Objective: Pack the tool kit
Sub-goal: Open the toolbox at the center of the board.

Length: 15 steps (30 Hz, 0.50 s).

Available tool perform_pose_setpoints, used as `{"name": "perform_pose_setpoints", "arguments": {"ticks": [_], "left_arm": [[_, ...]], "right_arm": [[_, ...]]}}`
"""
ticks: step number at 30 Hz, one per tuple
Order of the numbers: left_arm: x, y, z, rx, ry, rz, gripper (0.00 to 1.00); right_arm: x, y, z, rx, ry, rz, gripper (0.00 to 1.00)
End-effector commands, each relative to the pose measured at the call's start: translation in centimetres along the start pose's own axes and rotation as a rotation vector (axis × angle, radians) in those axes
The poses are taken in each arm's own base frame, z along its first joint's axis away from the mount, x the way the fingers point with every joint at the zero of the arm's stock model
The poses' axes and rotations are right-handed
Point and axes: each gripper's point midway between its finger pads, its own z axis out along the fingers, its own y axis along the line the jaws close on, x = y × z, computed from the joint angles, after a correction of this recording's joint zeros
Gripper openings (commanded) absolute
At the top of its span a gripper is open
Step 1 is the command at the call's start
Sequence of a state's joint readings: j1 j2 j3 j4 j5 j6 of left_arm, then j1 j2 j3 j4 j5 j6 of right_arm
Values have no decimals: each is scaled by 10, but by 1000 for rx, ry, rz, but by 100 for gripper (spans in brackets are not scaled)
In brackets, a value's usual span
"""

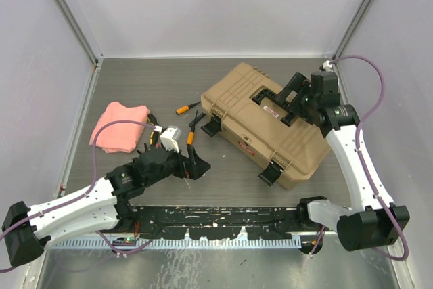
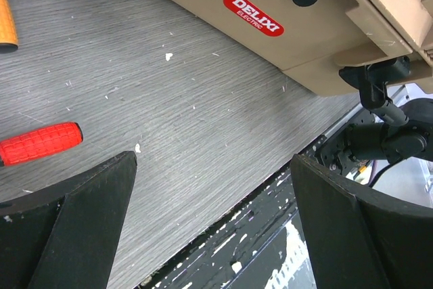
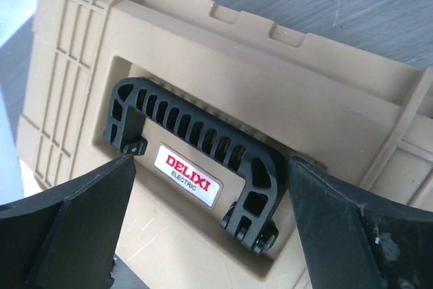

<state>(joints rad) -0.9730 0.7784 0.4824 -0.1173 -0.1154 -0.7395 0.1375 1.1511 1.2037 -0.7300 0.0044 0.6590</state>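
The tan ribbed case (image 1: pixel 270 123) lies closed on the table, with black latches on its front. My right gripper (image 1: pixel 284 103) is open over the lid, and in the right wrist view its fingers (image 3: pixel 81 208) straddle the black carry handle (image 3: pixel 196 133) without touching it. My left gripper (image 1: pixel 193 166) is open and empty, well above the table left of the case. The left wrist view shows a red tool handle (image 2: pixel 40 143), an orange handle (image 2: pixel 5 28) and the case's red label (image 2: pixel 254 15). An orange-handled screwdriver (image 1: pixel 184 108) and black pliers (image 1: pixel 196 121) lie left of the case.
A pink folded cloth (image 1: pixel 120 126) lies at the left. Grey walls enclose the table on three sides. The table's front edge and a black rail (image 2: pixel 257 235) lie beneath my left gripper. A black latch (image 2: pixel 379 79) sticks out from the case front.
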Motion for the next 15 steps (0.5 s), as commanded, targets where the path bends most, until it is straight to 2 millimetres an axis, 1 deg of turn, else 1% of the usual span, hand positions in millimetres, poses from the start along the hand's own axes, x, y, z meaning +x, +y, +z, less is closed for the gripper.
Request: {"name": "perform_pose_setpoints", "arguments": {"ticks": [1,4,7,10,15], "left_arm": [[-22,-22,-3,70,-56,1,98],[-23,-24,-3,82,-55,-7,98],[-21,-25,-1,86,-51,-10,98],[-21,-26,1,90,-48,-11,98],[-21,-29,4,101,-48,-15,98]], "right_arm": [[13,43,-23,-276,49,37,96],[15,53,-31,-352,55,23,93],[21,56,-35,-393,67,-4,86],[25,61,-42,-458,67,-50,82],[33,80,-58,-620,80,-104,80]]}}
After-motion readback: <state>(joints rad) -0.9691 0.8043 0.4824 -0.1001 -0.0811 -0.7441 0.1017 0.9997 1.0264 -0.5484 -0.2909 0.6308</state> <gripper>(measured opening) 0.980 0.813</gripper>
